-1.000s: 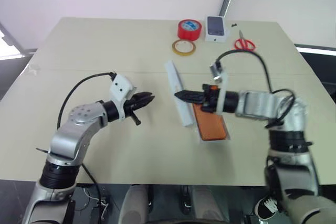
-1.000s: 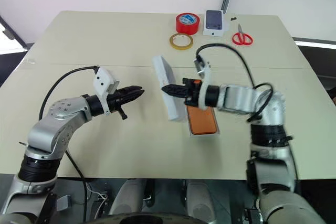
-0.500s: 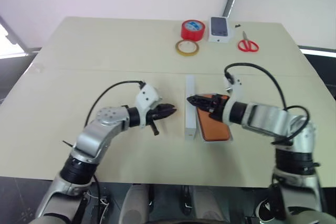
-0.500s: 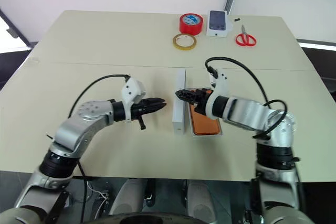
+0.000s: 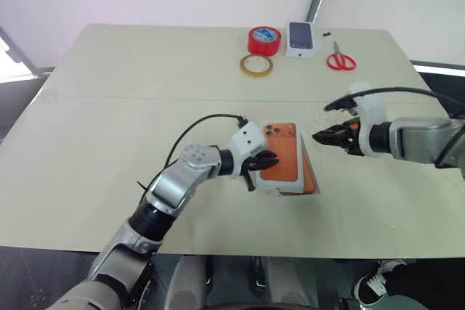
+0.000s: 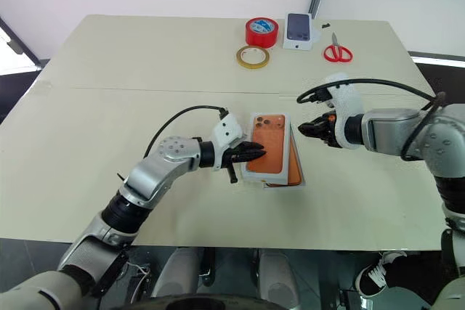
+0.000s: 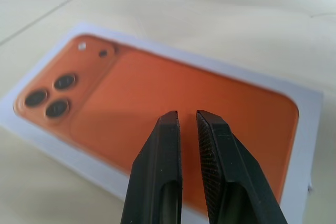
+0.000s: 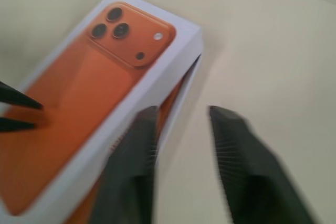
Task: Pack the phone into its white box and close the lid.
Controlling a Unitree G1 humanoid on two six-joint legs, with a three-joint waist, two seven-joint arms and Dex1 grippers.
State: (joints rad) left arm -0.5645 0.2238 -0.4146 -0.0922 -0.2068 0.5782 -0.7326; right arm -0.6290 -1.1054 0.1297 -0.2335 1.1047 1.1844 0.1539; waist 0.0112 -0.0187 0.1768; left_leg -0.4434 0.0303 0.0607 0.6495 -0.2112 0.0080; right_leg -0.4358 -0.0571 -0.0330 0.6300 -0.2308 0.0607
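The white box's lid (image 5: 283, 152), white with an orange phone picture on top, lies flat and slightly askew over the phone (image 5: 311, 178). The phone shows as an orange strip along the lid's right edge. The box's tray underneath is mostly hidden, with only its rim showing. My left gripper (image 5: 272, 157) is shut, and its tips rest on the lid's left part (image 7: 157, 93). My right gripper (image 5: 318, 136) hovers just right of the lid without touching it. Its fingers (image 8: 231, 129) stand apart with nothing between them.
At the table's far edge are a red tape roll (image 5: 264, 40), a thin yellow tape ring (image 5: 256, 65), a small white box with a dark phone picture (image 5: 301, 38) and red scissors (image 5: 340, 59). Bare tabletop (image 5: 109, 121) spreads left and in front.
The lid, which stood on edge beside the phone, now lies flat over it. My right gripper let go and drew away to the right. My left gripper moved right onto the lid.
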